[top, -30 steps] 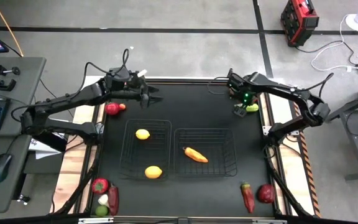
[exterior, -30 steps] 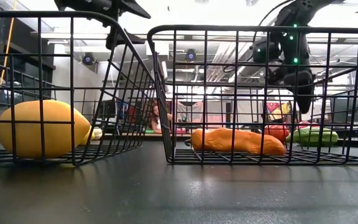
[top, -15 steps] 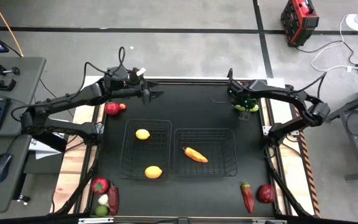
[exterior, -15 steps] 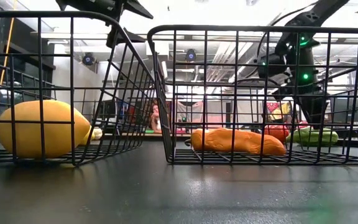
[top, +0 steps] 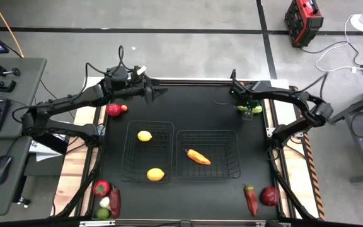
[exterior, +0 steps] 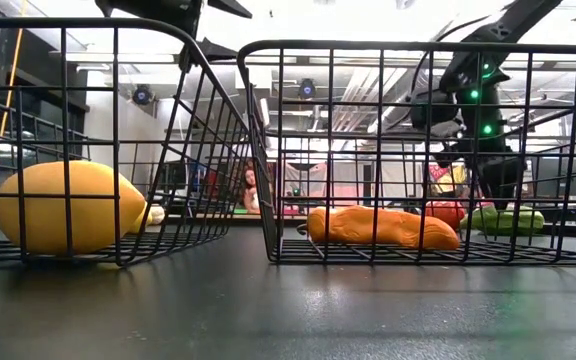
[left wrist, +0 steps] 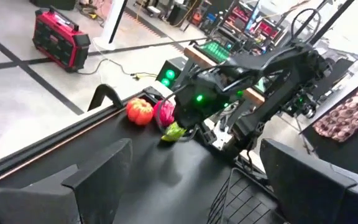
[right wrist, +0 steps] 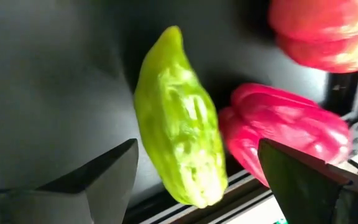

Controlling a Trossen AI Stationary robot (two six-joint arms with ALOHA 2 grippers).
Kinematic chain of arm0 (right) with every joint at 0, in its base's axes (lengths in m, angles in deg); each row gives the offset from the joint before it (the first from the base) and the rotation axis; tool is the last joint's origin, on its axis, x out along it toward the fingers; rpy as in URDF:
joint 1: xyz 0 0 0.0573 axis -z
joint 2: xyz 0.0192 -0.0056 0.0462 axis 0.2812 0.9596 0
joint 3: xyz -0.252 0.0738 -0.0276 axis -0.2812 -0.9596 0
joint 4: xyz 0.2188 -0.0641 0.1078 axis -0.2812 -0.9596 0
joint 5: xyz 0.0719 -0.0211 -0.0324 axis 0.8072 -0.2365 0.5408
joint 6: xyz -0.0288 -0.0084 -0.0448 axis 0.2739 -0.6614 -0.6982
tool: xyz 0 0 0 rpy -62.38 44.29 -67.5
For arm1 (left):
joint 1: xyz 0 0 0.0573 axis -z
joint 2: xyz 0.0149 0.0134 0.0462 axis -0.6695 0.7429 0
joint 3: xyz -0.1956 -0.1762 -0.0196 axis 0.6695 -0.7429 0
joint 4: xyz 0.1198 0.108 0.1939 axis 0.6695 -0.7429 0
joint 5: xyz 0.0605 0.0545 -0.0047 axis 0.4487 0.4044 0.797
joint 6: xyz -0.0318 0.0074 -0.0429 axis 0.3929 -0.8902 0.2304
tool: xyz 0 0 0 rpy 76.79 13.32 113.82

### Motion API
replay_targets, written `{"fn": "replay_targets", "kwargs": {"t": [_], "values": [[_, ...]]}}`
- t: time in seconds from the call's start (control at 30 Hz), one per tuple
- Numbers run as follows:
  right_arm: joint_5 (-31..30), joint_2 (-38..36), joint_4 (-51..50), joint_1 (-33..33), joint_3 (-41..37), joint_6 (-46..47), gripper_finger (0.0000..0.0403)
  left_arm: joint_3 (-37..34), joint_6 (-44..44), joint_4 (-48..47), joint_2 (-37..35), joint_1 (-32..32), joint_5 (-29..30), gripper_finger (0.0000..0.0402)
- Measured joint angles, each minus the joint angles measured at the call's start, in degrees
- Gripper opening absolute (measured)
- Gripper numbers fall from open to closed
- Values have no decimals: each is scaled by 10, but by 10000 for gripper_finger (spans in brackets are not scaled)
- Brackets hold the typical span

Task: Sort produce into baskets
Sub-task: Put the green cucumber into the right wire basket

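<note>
A green cucumber [right wrist: 182, 124] lies on the black mat at the far right, beside a pink-red pepper [right wrist: 284, 134] and a small orange pumpkin [left wrist: 140, 112]. My right gripper [right wrist: 197, 146] is open and points down just above the cucumber [top: 249, 111], one finger on each side, not touching it. My left gripper [top: 156, 93] hovers open and nearly level over the far left of the mat. Two black wire baskets stand mid-table: the left basket [top: 131, 165] holds two lemons [top: 144, 135], the right basket [top: 232, 169] an orange pepper [top: 198, 156].
Red produce [top: 114, 110] lies at the far left of the mat. More produce [top: 106, 197] sits at the near left corner. A red pepper [top: 251, 200] and a red apple [top: 269, 196] lie near right. The mat's right edge runs close behind the cucumber.
My right gripper has sunk toward the green cucumber and rolled about its wrist, so its fingers now stand on either side of the cucumber; it has stayed open. My left gripper has tipped up toward level. No produce has moved.
</note>
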Motion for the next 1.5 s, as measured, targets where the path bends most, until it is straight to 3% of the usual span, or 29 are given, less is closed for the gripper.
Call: {"fn": "replay_targets", "kwargs": {"t": [0.4,0.5,0.6,0.73,0.9,1.0,1.13,1.2,1.33,1.5], "values": [[-46,132,11,-3,3,36,318,0,29,12,1,0,0,344],[-44,142,6,-6,3,47,293,0,33,11,1,0,0,344],[-42,133,4,-18,1,66,240,0,33,11,1,0,0,344],[-24,85,-14,-47,-1,88,148,0,33,11,1,-1,0,344],[14,-43,-69,-86,9,145,148,0,73,35,0,-3,-4,344],[98,-149,-55,-103,28,212,148,0,87,100,-10,-15,-43,344],[257,-281,55,-125,29,330,148,0,76,153,-26,-28,-58,344],[294,-322,95,-154,29,382,148,0,67,153,-32,-29,-58,344],[301,-348,123,-251,29,464,148,0,54,135,-39,-32,-78,344],[285,-303,143,-403,28,511,156,0,39,109,-39,-34,-102,344]]}}
